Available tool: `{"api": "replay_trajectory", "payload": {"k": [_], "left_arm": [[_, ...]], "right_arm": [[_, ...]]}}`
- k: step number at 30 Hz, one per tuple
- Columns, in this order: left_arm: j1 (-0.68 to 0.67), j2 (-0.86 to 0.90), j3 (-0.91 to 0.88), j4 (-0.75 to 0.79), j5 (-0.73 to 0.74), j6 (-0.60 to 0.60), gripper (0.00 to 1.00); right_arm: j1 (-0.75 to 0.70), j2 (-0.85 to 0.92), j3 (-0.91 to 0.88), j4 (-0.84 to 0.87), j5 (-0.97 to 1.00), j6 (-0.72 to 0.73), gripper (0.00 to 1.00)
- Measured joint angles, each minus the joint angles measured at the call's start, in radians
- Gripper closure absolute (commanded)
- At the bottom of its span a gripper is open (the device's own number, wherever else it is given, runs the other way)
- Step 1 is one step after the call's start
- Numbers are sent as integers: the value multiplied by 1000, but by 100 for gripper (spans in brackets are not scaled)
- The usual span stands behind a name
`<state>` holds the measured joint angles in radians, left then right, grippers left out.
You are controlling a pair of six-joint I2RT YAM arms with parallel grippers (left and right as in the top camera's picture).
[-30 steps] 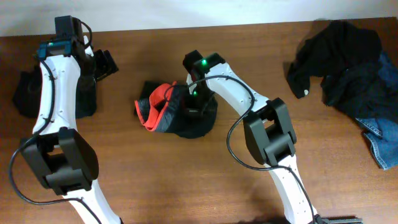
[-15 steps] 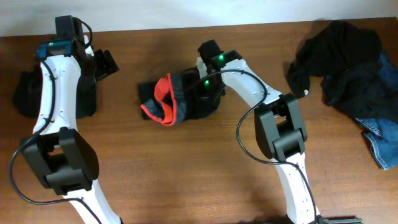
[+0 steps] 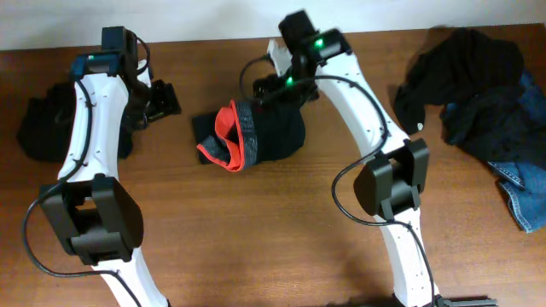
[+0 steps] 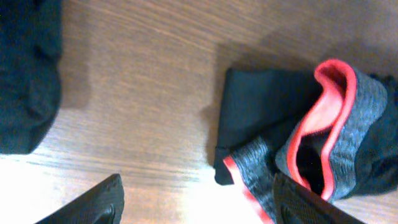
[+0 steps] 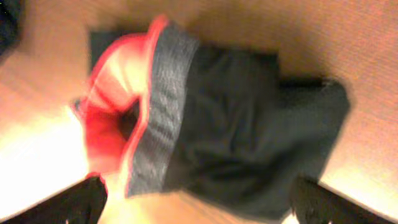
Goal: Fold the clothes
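Your trousers [image 3: 256,136] lie in a folded black bundle on the table [image 3: 256,247], mid-table and toward the far edge, between the two arms. The grey waistband [image 3: 241,136] faces the left arm, and its red-orange lining [image 3: 223,136] gapes open at that end.

Your right gripper [image 3: 271,85] hangs over the bundle's far edge. In the right wrist view the gripper [image 5: 202,202] has its jaws spread wide, one fingertip [image 5: 78,199] at each lower corner of the picture. The trousers [image 5: 236,143] lie loose beneath it, and the fingers hold nothing. That view is blurred, so whether the fingers brush the cloth cannot be told.

Your left gripper [image 3: 160,98] is over bare wood just left of the bundle, apart from it. In the left wrist view the gripper [image 4: 199,205] is also wide open and empty. There the trousers [image 4: 292,130] fill the right side, with the waistband [image 4: 354,143] curled round the lining [image 4: 323,106]. A dark garment [image 4: 25,74] fills the left edge.

From overhead, that dark garment [image 3: 43,128] sits at the table's left end, partly behind the left arm. At the right end, well apart from the trousers, a heap of black clothes [image 3: 469,77] lies unfolded. Blue denim [image 3: 520,183] shows from under its near side.
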<state>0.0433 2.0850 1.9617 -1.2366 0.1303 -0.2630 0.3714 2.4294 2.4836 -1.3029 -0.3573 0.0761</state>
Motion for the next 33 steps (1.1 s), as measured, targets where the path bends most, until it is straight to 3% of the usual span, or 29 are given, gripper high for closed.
{"api": "replay_trajectory", "payload": {"k": [4, 7, 8, 15, 22, 33], "left_arm": [[0, -5, -135, 75, 107, 50, 14], [0, -5, -256, 147, 207, 92, 13], [0, -5, -310, 173, 257, 114, 8], [0, -6, -517, 392, 478, 200, 7], [10, -6, -566, 577, 552, 215, 6], [10, -5, -583, 685, 570, 219, 3]], "right_arm": [[-37, 0, 167, -113, -3, -40, 1], [-74, -1, 201, -179, -4, -73, 1], [-84, -1, 205, -190, -8, -84, 1], [-137, -1, 214, -216, -56, -137, 1], [-137, -1, 214, -216, -66, -140, 1], [-137, -1, 215, -220, -68, -142, 1]]}}
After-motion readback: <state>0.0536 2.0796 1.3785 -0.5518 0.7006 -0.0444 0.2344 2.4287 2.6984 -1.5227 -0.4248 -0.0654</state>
